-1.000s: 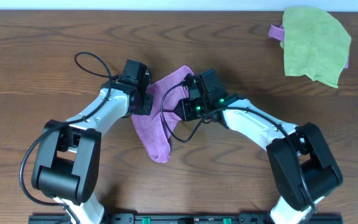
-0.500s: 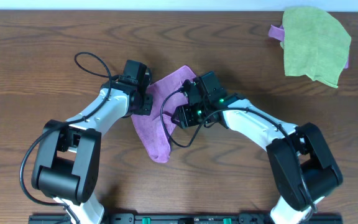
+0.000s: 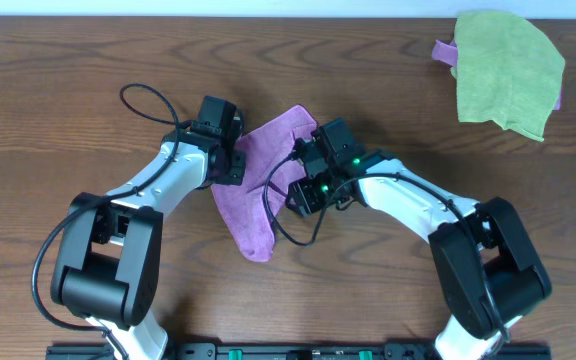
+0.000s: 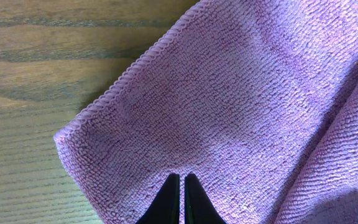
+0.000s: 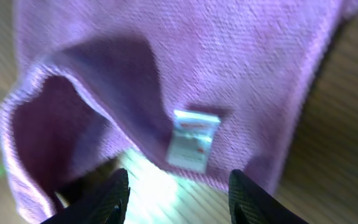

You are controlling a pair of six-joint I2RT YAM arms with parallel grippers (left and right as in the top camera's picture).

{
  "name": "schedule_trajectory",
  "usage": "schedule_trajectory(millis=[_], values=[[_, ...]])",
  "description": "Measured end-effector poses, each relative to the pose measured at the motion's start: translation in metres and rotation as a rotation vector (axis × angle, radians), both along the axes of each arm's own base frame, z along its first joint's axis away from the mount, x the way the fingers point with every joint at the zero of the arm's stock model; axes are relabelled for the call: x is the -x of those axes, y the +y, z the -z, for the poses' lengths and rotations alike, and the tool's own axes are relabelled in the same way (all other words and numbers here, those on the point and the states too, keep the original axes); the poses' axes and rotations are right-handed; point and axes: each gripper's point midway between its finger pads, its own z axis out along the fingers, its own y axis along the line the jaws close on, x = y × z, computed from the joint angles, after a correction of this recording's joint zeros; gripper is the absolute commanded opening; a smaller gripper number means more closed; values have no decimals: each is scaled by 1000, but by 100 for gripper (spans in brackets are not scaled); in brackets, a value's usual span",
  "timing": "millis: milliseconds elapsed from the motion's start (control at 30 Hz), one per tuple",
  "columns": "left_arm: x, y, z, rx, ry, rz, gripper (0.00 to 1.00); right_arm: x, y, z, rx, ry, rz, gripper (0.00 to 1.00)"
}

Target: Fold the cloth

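The purple cloth (image 3: 258,185) lies crumpled on the wooden table between both arms, running from a far corner down to a narrow near end. My left gripper (image 3: 236,160) is at its left edge. In the left wrist view its fingertips (image 4: 179,182) are shut together and point at the cloth (image 4: 241,93), with no fabric seen between them. My right gripper (image 3: 304,192) is at the cloth's right edge, open and empty. The right wrist view shows the jaws (image 5: 179,190) wide apart over bare table. Just ahead of them are the cloth's raised fold (image 5: 73,93) and a white label (image 5: 194,140).
A lime-green cloth (image 3: 508,70) lies at the far right corner, with a bit of another purple cloth (image 3: 446,50) poking out beneath it. A black cable loop (image 3: 143,100) sticks out beside the left arm.
My right gripper has opened wider and drawn back toward the near side, off the cloth's edge. The left gripper and the cloth have stayed almost still.
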Motion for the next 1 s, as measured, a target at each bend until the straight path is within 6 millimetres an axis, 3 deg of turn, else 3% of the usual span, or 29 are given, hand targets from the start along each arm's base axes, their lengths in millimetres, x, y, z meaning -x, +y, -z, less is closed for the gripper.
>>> schedule_trajectory(millis=[67, 333, 433, 500, 533, 600, 1000], values=[[0, 0, 0, 0, 0, 0, 6, -5, -4, -3, 34, -22, -10, 60], [0, 0, 0, 0, -1, 0, 6, -44, 8, -45, 81, -192, -67, 63], [-2, -1, -1, 2, -8, 0, 6, -41, 15, -49, 91, -210, -100, 49], [-2, -1, -1, 3, -9, 0, 6, -33, 19, -47, 102, -199, -127, 14], [-2, -1, -1, 3, -10, 0, 6, -29, 21, -46, 103, -193, -140, 7], [-3, -1, -1, 4, -12, 0, 6, -24, 23, -45, 107, -184, -153, 2], [-3, -1, -1, 4, -15, 0, 6, -22, 24, -43, 116, -183, -158, 1]])
